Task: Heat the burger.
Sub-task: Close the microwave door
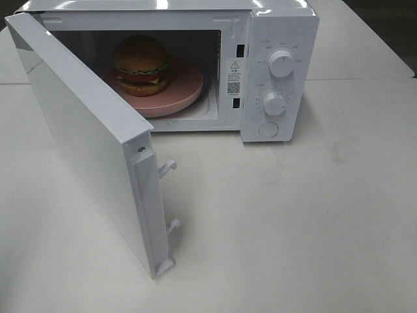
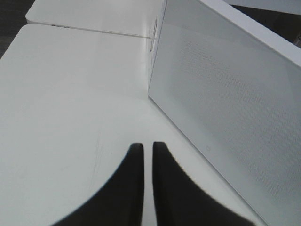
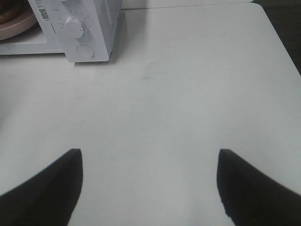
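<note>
The burger (image 1: 142,64) with its golden bun, lettuce and tomato sits on a round pink plate (image 1: 182,91) inside the white microwave (image 1: 280,39). The microwave's door (image 1: 85,137) stands swung wide open toward the front left. Neither arm shows in the high view. My left gripper (image 2: 147,147) is shut with nothing between its fingers, hovering over the table beside the outer face of the door (image 2: 235,103). My right gripper (image 3: 149,155) is open over bare table, well in front of the microwave's dial panel (image 3: 77,33); the plate's edge (image 3: 14,26) peeks in.
Two dials (image 1: 281,62) and a round button (image 1: 268,129) sit on the microwave's right panel. Door latches (image 1: 167,167) stick out from the open door's edge. The white table (image 1: 293,222) spreads in front and to the right; a seam (image 2: 94,30) joins a second table behind.
</note>
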`<action>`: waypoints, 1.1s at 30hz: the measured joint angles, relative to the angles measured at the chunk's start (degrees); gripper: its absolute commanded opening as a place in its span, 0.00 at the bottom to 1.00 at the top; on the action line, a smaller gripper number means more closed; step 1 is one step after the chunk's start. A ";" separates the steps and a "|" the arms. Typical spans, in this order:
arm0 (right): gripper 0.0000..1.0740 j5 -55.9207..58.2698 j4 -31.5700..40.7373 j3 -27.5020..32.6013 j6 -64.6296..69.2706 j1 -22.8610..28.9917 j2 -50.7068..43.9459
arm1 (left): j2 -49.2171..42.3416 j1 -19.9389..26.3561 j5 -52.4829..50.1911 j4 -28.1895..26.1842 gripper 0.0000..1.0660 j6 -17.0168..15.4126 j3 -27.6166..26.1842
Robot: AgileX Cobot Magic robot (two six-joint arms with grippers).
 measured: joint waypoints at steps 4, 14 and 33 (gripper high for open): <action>0.70 0.00 0.00 0.00 0.00 0.00 0.00 | 2.81 0.00 -6.02 -0.52 0.00 1.72 1.26; 0.70 0.00 0.00 0.00 0.00 0.00 0.00 | 7.56 0.00 -23.26 -5.10 0.00 9.17 9.17; 0.70 0.00 0.00 0.00 0.00 0.00 0.00 | 18.45 -0.06 -45.55 -10.94 0.00 13.24 17.19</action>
